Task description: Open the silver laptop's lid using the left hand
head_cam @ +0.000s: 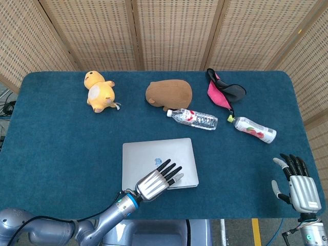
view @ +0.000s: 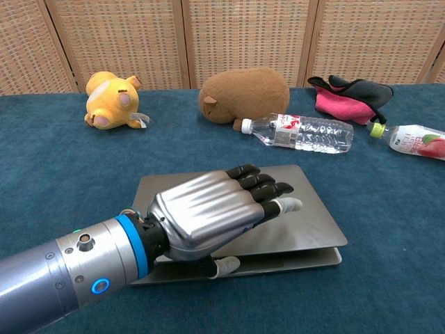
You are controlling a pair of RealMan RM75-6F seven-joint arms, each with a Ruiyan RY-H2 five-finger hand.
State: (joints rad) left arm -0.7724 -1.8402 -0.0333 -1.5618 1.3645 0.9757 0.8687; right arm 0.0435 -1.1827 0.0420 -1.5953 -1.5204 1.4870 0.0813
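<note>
Head view, contents by descending size. Table (head_cam: pixel 56 148): dark blue cloth top, carrying every item listed.

Silver laptop (head_cam: pixel 154 156): under the left hand, at the near middle of the table. Chest view shows its lid (view: pixel 306 209) raised a little at the front edge, with a narrow gap above the base.

Left hand (head_cam: pixel 158 180): fingers (view: pixel 261 186) stretched flat over the lid top, thumb (view: pixel 224 264) tucked under the lid's front edge, so the lid is pinched between them.

Right hand (head_cam: pixel 296 179): far to the right of the left hand, at the near right table corner, fingers spread apart and holding nothing.

Brown plush (head_cam: pixel 169 94): beyond the left hand, well apart from it.

Yellow plush (head_cam: pixel 99 92): beyond and left of the left hand.

Pink and black cloth (head_cam: pixel 224 90): beyond and right of the left hand.

Clear bottle (head_cam: pixel 192 118): lying on its side, between the brown plush and the laptop.

Red-labelled bottle (head_cam: pixel 254 129): lying on its side, right of the clear bottle.
</note>
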